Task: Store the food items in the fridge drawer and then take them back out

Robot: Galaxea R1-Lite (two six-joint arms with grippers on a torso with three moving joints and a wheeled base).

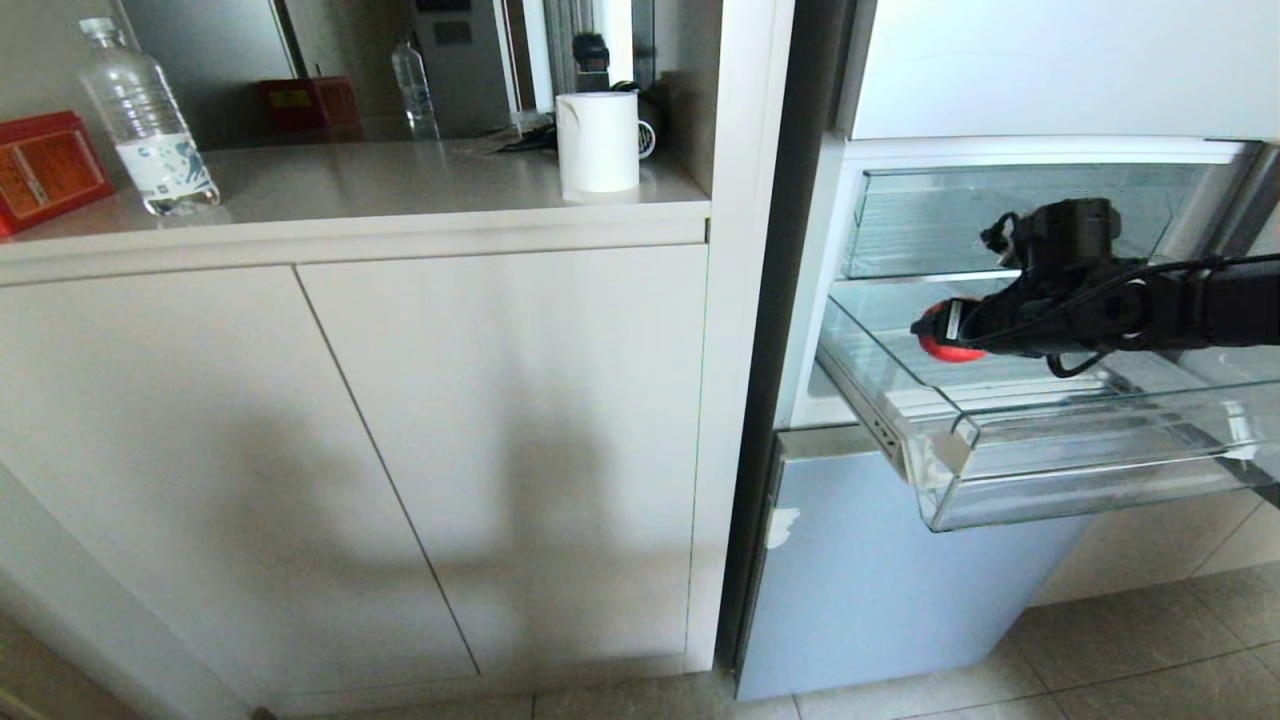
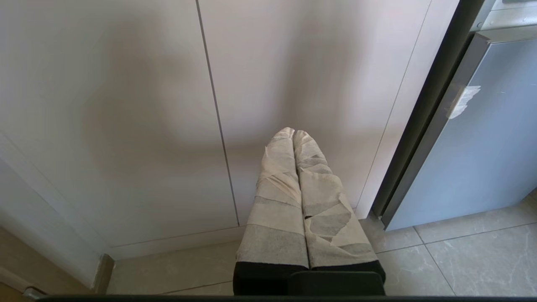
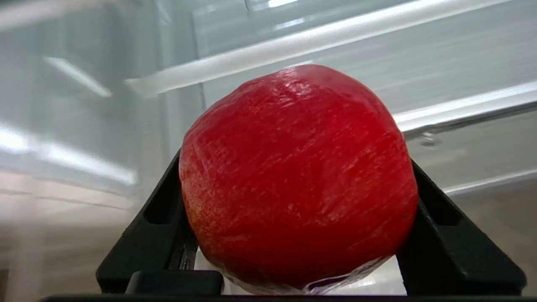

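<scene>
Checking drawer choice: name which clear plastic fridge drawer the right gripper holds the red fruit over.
The shallow, pulled-out clear fridge drawer; the taller clear drawer sits pushed in behind. The right gripper grips the red fruit.

I saw the red food item (image 3: 298,176) wrapped in thin, glossy, finely crinkled film; the right gripper (image 3: 302,235) clasping it looked like matt black plastic; the fridge drawer (image 1: 1010,440) was clear, shiny plastic; the left gripper (image 2: 293,136) wore pale, matt, creased tape over its pressed-together fingers; the cabinet doors (image 1: 350,450) looked smooth and satin; the floor tiles (image 2: 474,260) faintly glossy.
</scene>
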